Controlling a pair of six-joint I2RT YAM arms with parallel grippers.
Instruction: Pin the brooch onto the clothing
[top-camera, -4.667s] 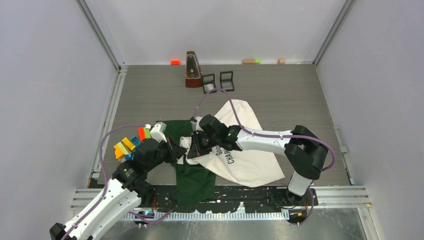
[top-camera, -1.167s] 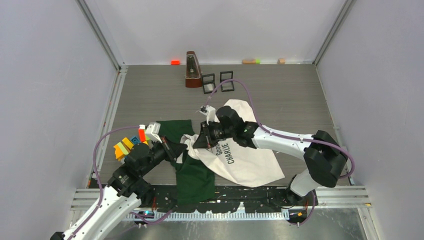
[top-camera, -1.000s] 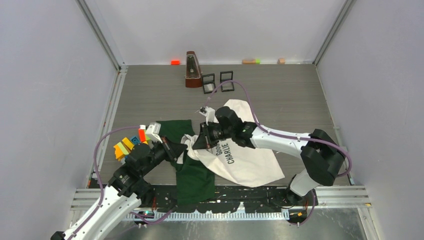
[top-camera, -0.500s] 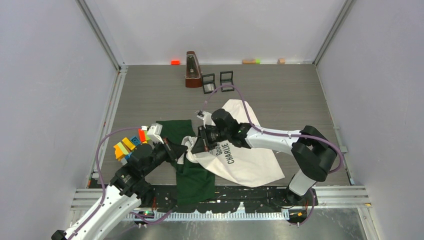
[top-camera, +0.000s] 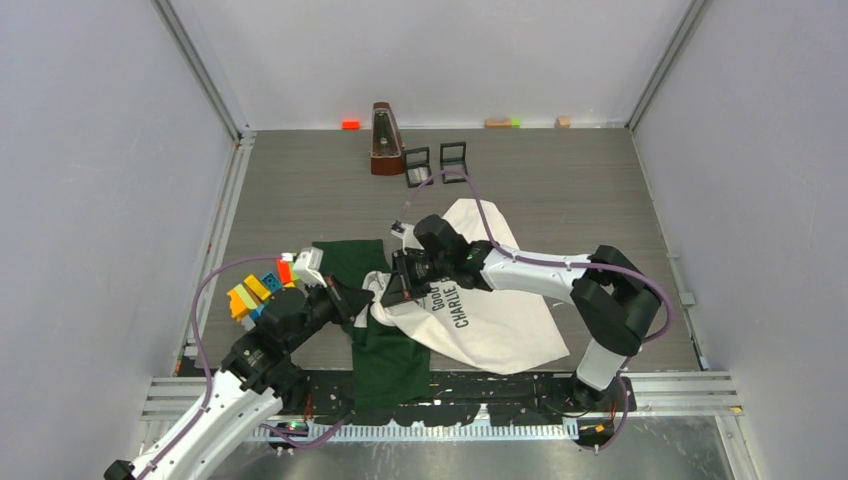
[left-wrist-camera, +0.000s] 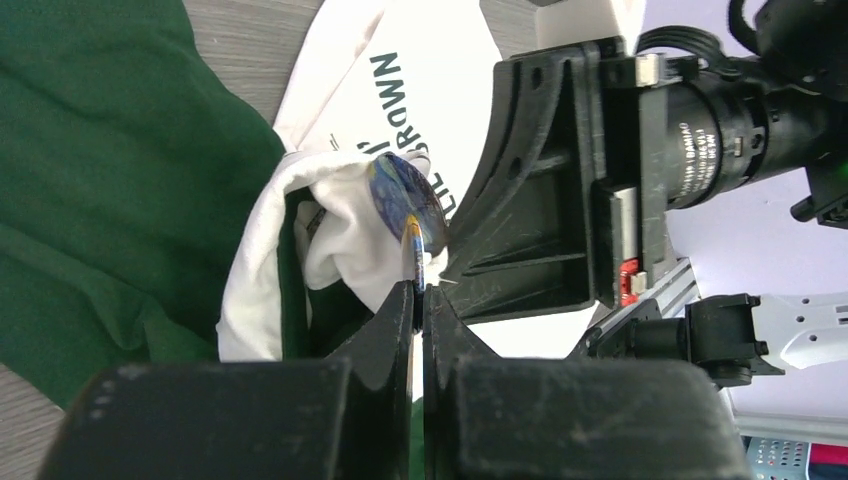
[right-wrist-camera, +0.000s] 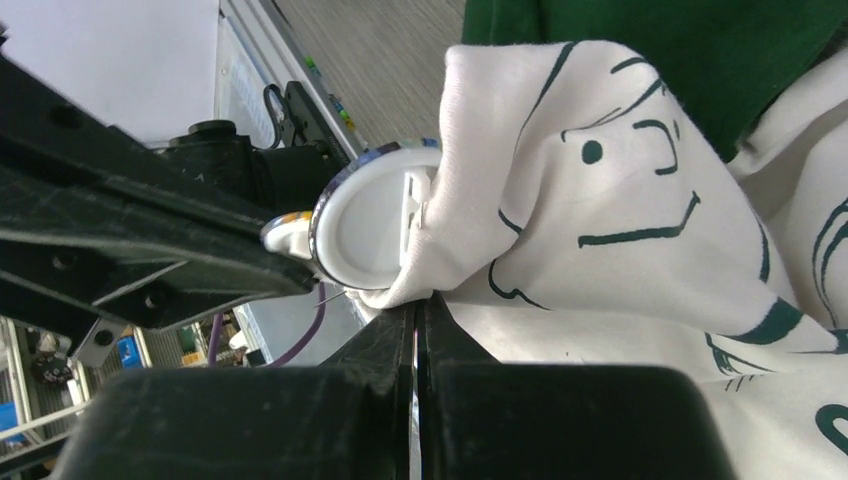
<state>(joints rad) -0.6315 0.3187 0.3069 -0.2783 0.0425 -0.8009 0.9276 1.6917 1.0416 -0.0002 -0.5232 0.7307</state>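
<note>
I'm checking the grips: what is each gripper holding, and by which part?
The left gripper pinches the brooch by its rim; the right gripper pinches a fold of the clothing beside it.

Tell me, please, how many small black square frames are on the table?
2. The first frame stands at the far end of the table, just right of the brown metronome; the second frame is beside it, further right. The shirt could hide more.

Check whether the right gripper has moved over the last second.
Yes: the right gripper edged slightly left, nearer the line below the metronome, still pinching the clothing.
</note>
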